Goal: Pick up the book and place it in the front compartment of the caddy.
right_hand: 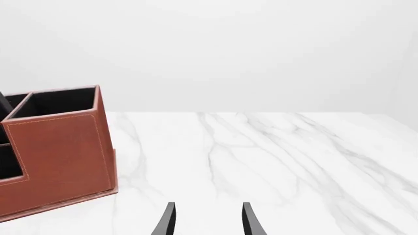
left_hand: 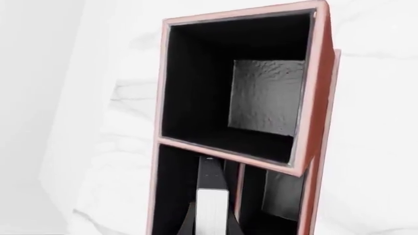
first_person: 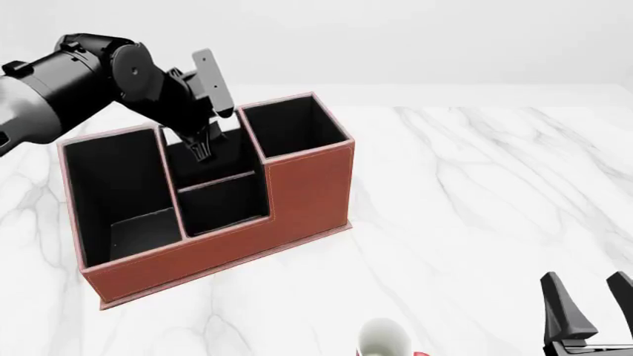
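Note:
The book (left_hand: pixel 212 196) shows edge-on in the left wrist view, black with a white band, and my left gripper (left_hand: pixel 210 218) is shut on it. In the front view the left gripper (first_person: pixel 203 148) points down over the middle of the reddish-brown caddy (first_person: pixel 296 193), near the divider between the middle back compartment and the low front compartment (first_person: pixel 222 204). The book is hard to make out there against the black interior. I cannot tell which compartment it hangs over. My right gripper (first_person: pixel 588 311) stands open at the near right edge, with nothing between its fingers (right_hand: pixel 168 220).
A white mug (first_person: pixel 381 337) with a bit of red stands at the near edge, left of the right gripper. The caddy (right_hand: pixel 58 147) sits on the left half of the white marble table (first_person: pixel 475 185). Its tall right compartment (first_person: pixel 292 126) rises beside the left gripper.

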### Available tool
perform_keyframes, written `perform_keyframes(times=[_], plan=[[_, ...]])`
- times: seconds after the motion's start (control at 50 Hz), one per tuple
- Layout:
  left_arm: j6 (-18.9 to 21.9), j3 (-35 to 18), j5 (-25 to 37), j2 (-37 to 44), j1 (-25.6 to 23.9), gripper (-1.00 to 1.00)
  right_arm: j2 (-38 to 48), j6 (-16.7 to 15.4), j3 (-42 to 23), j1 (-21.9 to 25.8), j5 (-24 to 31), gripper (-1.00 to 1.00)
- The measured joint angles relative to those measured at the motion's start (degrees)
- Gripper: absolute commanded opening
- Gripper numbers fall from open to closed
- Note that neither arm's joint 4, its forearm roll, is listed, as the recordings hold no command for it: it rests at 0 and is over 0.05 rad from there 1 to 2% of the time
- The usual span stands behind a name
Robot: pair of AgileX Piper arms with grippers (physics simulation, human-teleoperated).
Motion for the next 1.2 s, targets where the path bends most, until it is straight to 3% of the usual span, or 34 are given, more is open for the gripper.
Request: perform_keyframes(times=[1.2], plan=[[-1.4,8.3,-8.8,1.1,1.4,-1.00,0.0,0.0,0.0,0.0,0.0,1.00]])
